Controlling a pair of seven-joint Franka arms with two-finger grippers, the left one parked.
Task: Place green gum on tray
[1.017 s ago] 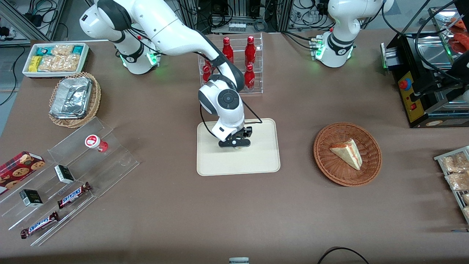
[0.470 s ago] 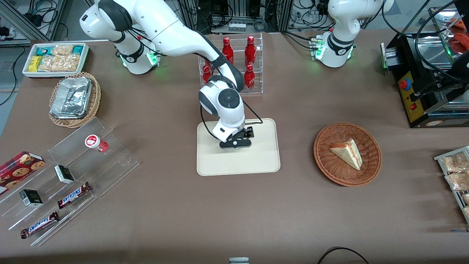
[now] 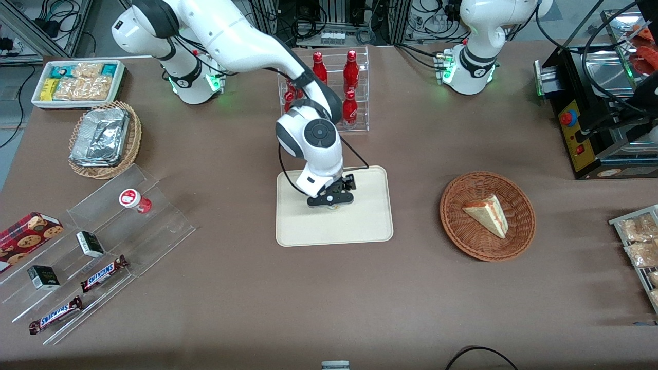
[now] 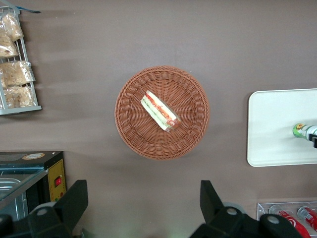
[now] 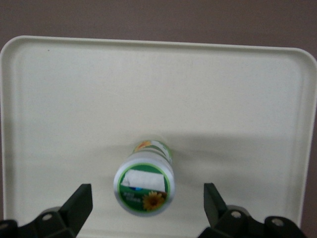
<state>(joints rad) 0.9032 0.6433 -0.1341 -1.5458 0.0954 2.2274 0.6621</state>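
Observation:
The green gum (image 5: 144, 183) stands upright on the cream tray (image 5: 237, 99), its white lid with the green label facing the wrist camera. My right gripper (image 5: 148, 198) hangs straight above it, open, with a fingertip (image 5: 79, 198) on each side of the bottle and a clear gap to it on both sides. In the front view the gripper (image 3: 331, 199) is over the middle of the tray (image 3: 360, 226) and hides most of the gum. In the left wrist view the gum (image 4: 300, 130) shows on the tray (image 4: 277, 129).
A clear rack of red bottles (image 3: 329, 92) stands just farther from the front camera than the tray. A wicker basket with a sandwich (image 3: 487, 216) lies toward the parked arm's end. A clear stepped stand (image 3: 103, 231) with a red gum bottle (image 3: 134, 199) and snacks lies toward the working arm's end.
The right wrist and gripper have risen slightly over the tray. The gum stays standing on the tray.

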